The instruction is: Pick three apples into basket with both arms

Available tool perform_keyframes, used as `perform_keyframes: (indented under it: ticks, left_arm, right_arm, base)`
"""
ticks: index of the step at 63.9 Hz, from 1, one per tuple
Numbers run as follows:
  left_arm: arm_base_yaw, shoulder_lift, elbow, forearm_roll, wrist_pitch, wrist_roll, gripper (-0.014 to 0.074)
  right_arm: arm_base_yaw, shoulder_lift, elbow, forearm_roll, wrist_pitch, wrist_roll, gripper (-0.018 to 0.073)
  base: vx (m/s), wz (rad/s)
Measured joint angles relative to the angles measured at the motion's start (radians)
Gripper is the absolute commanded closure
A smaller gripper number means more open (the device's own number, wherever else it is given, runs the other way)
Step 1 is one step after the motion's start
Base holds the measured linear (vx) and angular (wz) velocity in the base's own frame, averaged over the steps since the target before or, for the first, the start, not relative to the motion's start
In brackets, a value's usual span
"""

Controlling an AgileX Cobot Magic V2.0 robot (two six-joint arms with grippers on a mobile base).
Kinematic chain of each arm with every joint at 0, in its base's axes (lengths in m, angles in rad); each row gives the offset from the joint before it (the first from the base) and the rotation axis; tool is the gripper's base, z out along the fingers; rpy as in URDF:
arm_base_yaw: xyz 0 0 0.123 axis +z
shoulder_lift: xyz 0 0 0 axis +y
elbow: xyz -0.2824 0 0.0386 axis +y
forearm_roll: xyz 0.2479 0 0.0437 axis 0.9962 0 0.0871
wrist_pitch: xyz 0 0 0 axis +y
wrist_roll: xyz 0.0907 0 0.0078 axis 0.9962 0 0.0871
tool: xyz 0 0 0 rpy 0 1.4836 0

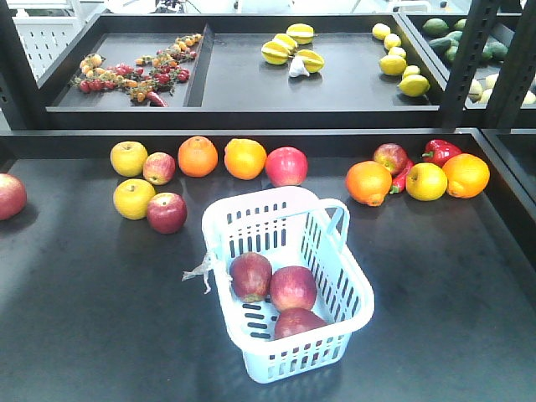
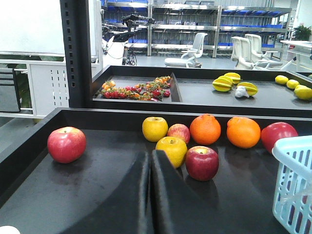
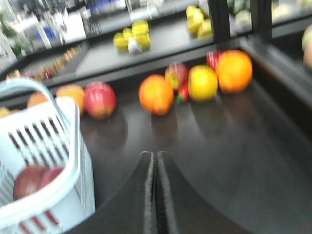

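Observation:
Three dark red apples lie inside the pale blue-white basket [image 1: 331, 228]: one at the left [image 1: 250, 275], one in the middle [image 1: 293, 287], one at the front [image 1: 297, 322]. A white strip [image 1: 199, 272] hangs from the basket's left rim. Neither arm shows in the front view. In the left wrist view my left gripper [image 2: 150, 156] is shut with nothing in it, just short of a yellow apple [image 2: 171, 150] and a dark red apple [image 2: 202, 163]. In the blurred right wrist view my right gripper [image 3: 156, 157] is shut and empty, to the right of the basket [image 3: 73, 146].
Loose fruit lines the back of the black table: yellow apples [image 1: 128, 158], oranges [image 1: 198, 156], red apples [image 1: 286, 166], a red pepper [image 1: 440, 152]. A red apple [image 1: 8, 196] lies at the far left edge. A raised shelf [image 1: 226, 109] behind holds small fruit and lemons.

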State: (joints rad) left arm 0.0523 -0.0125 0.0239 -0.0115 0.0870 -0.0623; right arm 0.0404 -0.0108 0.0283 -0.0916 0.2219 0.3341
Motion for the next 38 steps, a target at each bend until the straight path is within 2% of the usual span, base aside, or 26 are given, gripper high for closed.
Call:
perform_keyframes:
  ticks: [13, 18, 26, 38]
  left_arm:
    - [0.0, 0.0, 0.0, 0.0, 0.0, 0.0, 0.0603]
    - [0.0, 0.0, 0.0, 0.0, 0.0, 0.0, 0.0603]
    - [0.0, 0.0, 0.0, 0.0, 0.0, 0.0, 0.0603]
    - [0.0, 0.0, 0.0, 0.0, 0.0, 0.0, 0.0603]
  right_arm:
    - [-0.001, 0.0, 0.0, 0.004, -0.234, -0.17, 0.0564]
    - [-0.001, 0.0, 0.0, 0.03, -0.284, -0.232, 0.0564]
    - [-0.001, 0.0, 0.0, 0.07, -0.299, -0.264, 0.0564]
    - [-0.001, 0.0, 0.0, 0.075, -0.3, -0.264, 0.0564]
  base:
    - [0.0, 0.0]
    - [0.0, 0.0]
    - [0.0, 0.0]
    - [0.0, 0.0]
